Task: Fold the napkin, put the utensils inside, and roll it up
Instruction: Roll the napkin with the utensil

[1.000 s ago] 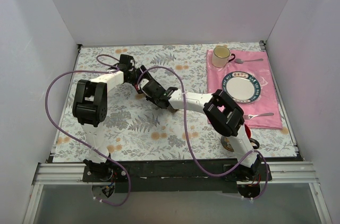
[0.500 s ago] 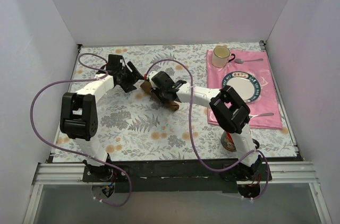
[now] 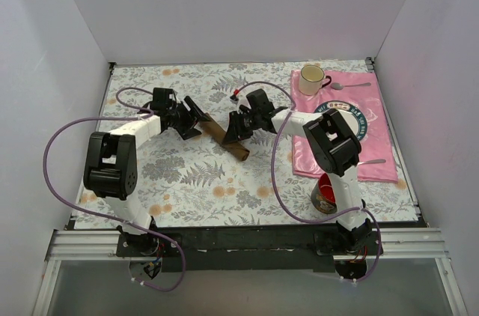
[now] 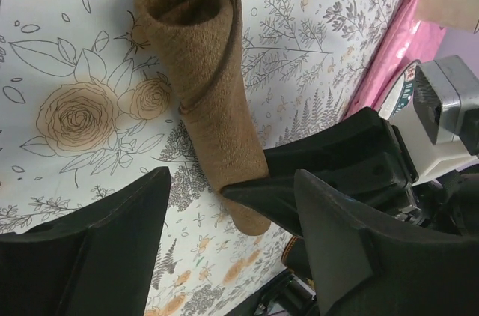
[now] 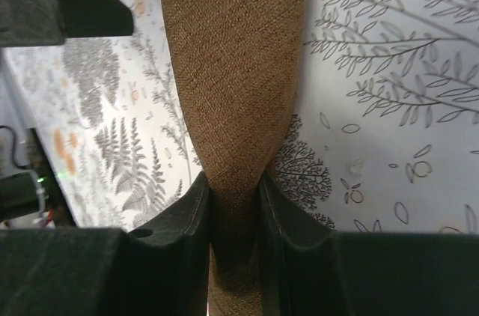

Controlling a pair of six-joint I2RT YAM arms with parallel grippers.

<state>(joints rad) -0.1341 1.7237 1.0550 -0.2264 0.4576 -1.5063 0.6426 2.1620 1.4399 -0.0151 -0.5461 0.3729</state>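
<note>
Soft, even light falls from above inside the white enclosure [image 3: 224, 9]; the overhead view is bright and sharp, with faint shadows beneath the arms [image 3: 112, 159] on the desk [image 3: 187, 181]; the pink placemat [image 4: 382, 61] glints slightly; close black fingers [image 4: 90, 256] look dark and soft-edged; the weave of the napkin [image 5: 232, 69] is crisp.

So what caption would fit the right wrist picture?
Right gripper pinching the rolled brown napkin over the floral tablecloth.

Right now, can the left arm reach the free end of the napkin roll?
Probably yes: the left gripper stands open at the end of the napkin roll, nothing between them; the right gripper pinches it farther along.
</note>
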